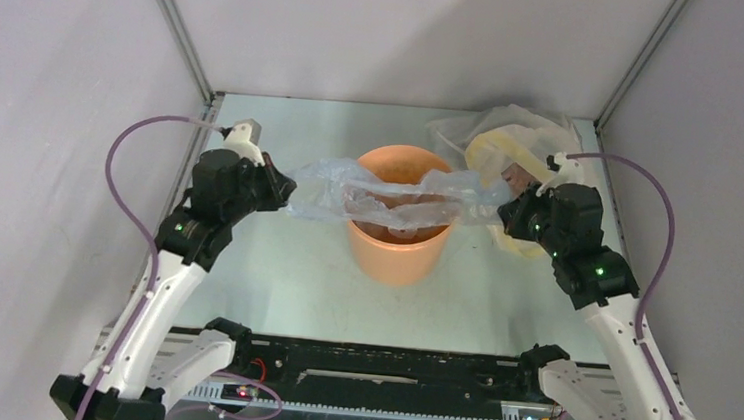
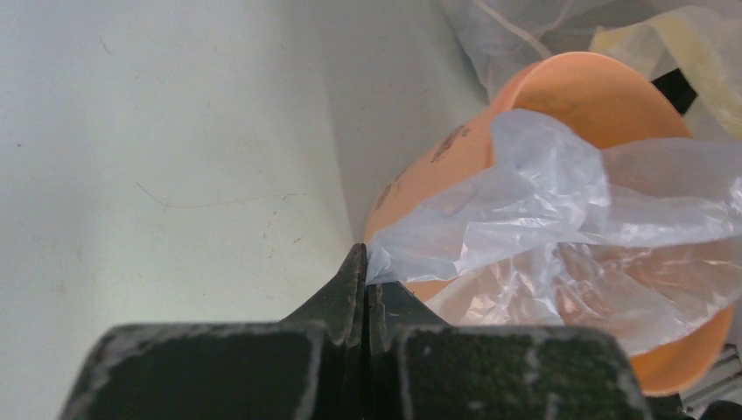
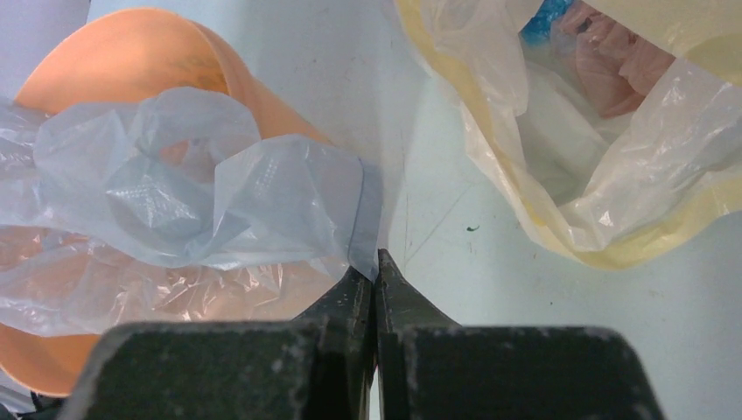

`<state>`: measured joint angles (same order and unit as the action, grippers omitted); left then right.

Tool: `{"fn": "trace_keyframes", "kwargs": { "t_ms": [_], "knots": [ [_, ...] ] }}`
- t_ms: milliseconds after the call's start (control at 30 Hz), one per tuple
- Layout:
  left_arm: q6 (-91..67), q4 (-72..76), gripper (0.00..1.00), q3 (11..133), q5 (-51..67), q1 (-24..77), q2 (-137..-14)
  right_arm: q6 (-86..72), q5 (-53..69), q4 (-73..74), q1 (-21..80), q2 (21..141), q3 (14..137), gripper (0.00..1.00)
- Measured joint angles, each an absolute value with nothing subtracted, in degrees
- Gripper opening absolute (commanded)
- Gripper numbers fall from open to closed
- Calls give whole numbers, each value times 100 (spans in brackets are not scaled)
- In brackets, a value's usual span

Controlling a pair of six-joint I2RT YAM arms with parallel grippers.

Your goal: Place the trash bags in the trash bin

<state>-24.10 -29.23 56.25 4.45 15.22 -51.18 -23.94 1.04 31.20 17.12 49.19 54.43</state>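
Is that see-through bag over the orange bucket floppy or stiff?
Probably floppy: the trash bag sags and wrinkles between the left gripper and right gripper over the orange bucket. Likely very light, since the film is thin enough to see through. It might slip from those small corner pinches.

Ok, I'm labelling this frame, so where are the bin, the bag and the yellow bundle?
bin (image 1: pixel 396 259): top view, on its orange front wall.
bag (image 1: pixel 389 199): top view, on the wrinkled middle stretched over the bin.
bundle (image 1: pixel 493 144): top view, on its yellow film.
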Motion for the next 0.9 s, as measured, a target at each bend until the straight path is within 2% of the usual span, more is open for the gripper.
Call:
{"fn": "trace_keyframes", "kwargs": {
  "t_ms": [467, 733, 900],
  "knots": [
    [-2191, -4525, 0, 5859, 1048, 1522, -4268, -2401, 211, 4263, 1712, 4265, 5481, 0],
    [-2265, -4351, 0, 4976, 1214, 1518, -4045, -2508, 314, 4110, 1712, 4357, 4915, 0],
    [-2412, -3747, 0, 4372, 1063, 1520, -4143, -2639, 397, 3664, 1717, 4801, 4486, 3]
  ]
}}
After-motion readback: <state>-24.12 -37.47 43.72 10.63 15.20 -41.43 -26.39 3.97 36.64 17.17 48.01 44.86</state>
